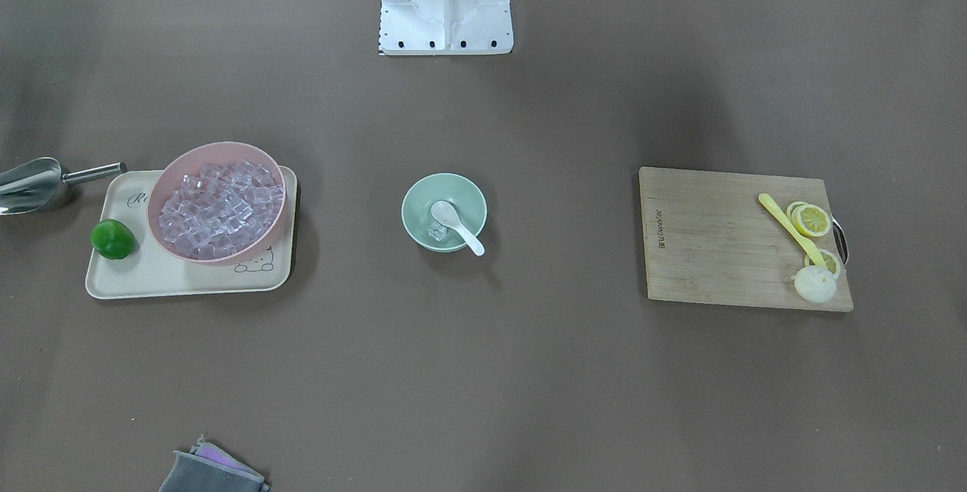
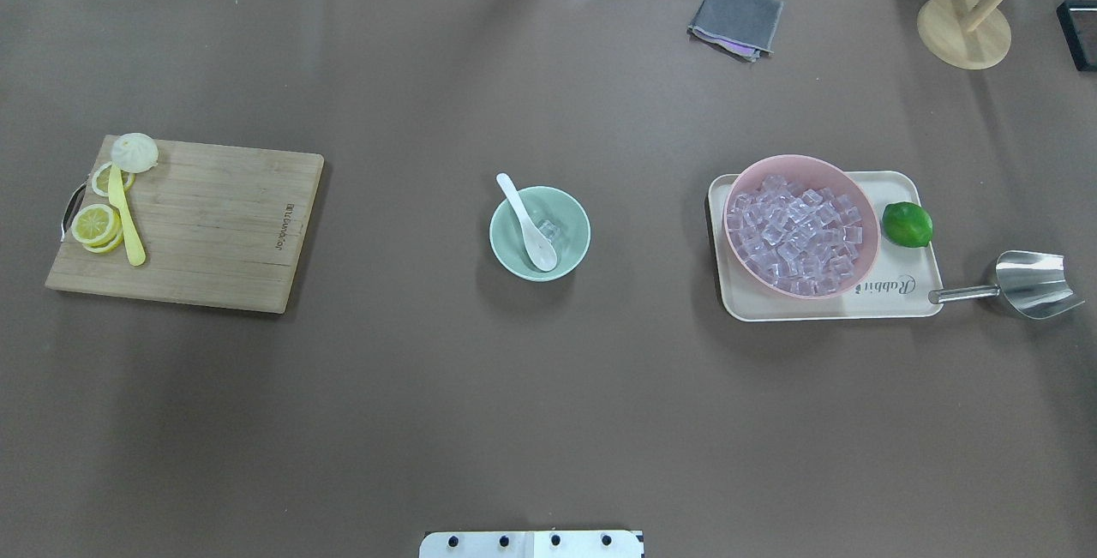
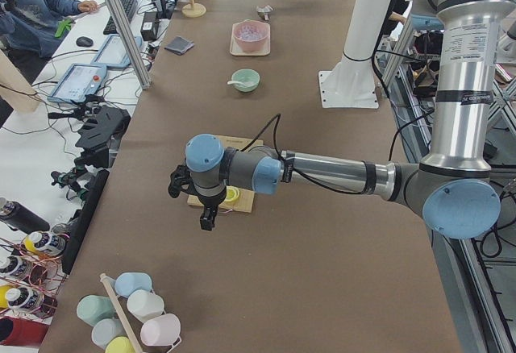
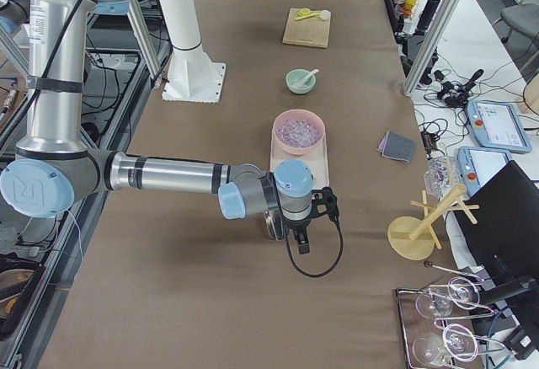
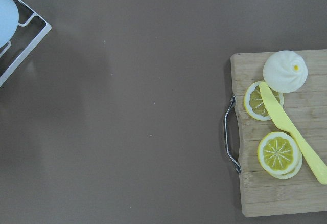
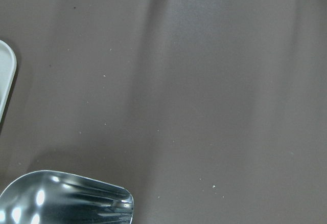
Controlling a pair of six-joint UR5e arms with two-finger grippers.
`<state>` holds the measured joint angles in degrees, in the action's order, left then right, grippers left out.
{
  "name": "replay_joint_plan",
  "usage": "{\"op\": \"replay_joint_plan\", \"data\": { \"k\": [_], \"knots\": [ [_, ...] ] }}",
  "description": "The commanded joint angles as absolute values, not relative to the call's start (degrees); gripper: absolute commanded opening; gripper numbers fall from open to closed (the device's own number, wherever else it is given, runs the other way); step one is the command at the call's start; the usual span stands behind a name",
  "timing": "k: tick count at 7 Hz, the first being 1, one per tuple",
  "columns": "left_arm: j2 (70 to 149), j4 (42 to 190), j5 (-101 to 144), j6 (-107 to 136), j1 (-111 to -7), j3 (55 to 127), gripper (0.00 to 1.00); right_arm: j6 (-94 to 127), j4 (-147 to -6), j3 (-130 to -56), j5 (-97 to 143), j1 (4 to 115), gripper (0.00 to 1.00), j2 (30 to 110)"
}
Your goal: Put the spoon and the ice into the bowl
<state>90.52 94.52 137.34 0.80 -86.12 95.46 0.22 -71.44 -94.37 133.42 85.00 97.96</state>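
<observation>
The mint-green bowl stands at the table's middle, also seen in the front view. The white spoon lies in it, scoop down inside and handle resting over the rim; it also shows in the front view. One clear ice cube sits in the bowl beside the scoop, also visible in the front view. My left gripper hangs near the cutting board and my right gripper hangs by the steel scoop. Both show only in the side views, so I cannot tell if they are open or shut.
A pink bowl full of ice cubes and a lime sit on a cream tray. A steel scoop lies beside it. The cutting board holds lemon slices, a yellow utensil and a bun. A grey cloth lies at the far edge.
</observation>
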Motion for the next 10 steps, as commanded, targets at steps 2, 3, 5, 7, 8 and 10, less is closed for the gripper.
{"op": "replay_joint_plan", "data": {
  "k": [2,3,5,7,8,10],
  "knots": [
    [90.1,94.7,136.9,0.6,-86.0,94.9,0.98,-1.1,-71.2,-97.2,133.6,85.6,1.00,101.8],
    [89.4,94.8,137.2,0.6,-86.1,95.4,0.98,-1.0,-71.3,-97.3,133.6,85.5,1.00,101.8],
    [89.4,94.7,137.0,0.6,-86.1,95.3,0.98,-1.0,-71.3,-97.3,133.5,85.5,1.00,101.3],
    [88.5,94.8,137.2,0.6,-86.0,96.2,0.98,-0.9,-71.3,-97.6,133.6,85.5,1.00,101.2],
    [88.4,95.0,137.3,0.5,-86.2,98.0,0.98,-0.6,-71.3,-97.7,133.7,85.5,1.00,101.1],
    [88.6,95.1,136.8,0.5,-86.1,97.6,0.98,-0.4,-71.4,-99.6,134.9,85.5,1.00,102.6]
  ]
}}
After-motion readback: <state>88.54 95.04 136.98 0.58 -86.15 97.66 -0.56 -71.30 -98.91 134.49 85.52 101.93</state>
